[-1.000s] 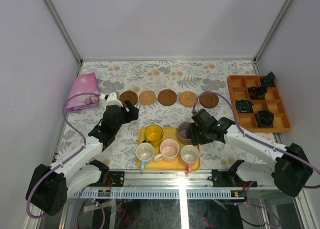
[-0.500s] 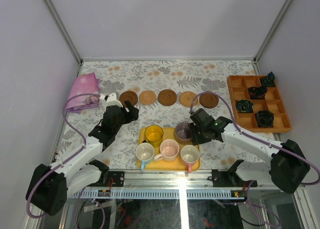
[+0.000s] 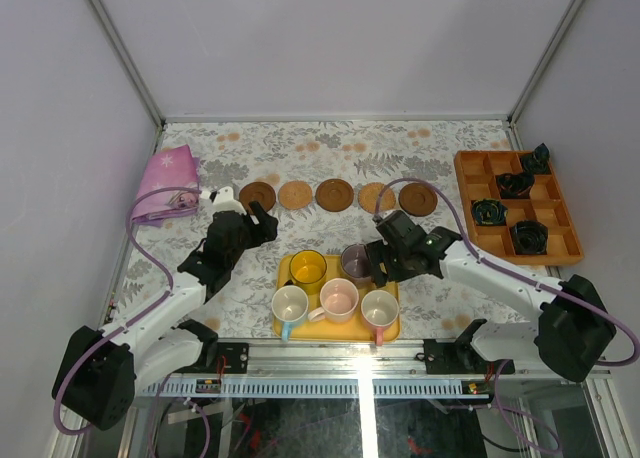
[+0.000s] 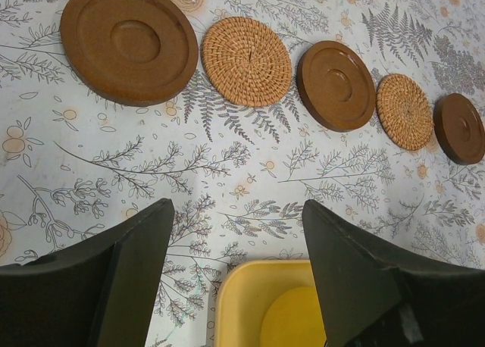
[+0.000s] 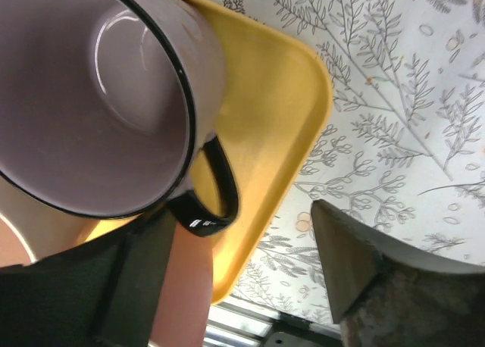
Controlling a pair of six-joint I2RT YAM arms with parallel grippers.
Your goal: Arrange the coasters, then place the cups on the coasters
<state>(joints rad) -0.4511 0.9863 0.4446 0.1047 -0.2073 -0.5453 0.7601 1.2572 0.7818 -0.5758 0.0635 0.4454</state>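
Note:
Five coasters lie in a row across the table: dark brown (image 3: 258, 195), tan (image 3: 296, 194), dark (image 3: 334, 194), tan (image 3: 375, 196), dark (image 3: 418, 200). The cups stand on the yellow tray (image 3: 340, 330): yellow (image 3: 308, 268), grey-purple (image 3: 356, 261), white and blue (image 3: 290, 303), two pink (image 3: 339, 298) (image 3: 380, 306). My right gripper (image 3: 373, 263) (image 5: 242, 264) is open. The grey-purple cup (image 5: 98, 97) has its black handle (image 5: 216, 199) between the spread fingers. My left gripper (image 3: 262, 223) (image 4: 239, 271) is open and empty above the tray's far left corner (image 4: 242, 286), short of the coasters (image 4: 246, 61).
An orange compartment tray (image 3: 562, 248) with small black ring objects stands at the right. A purple cloth (image 3: 165, 178) lies at the far left. Cables loop over both arms. White walls close in the table on three sides.
My right gripper has slid left and its jaws have widened. The grey-purple cup has shifted left on the tray with it. The left arm has not moved.

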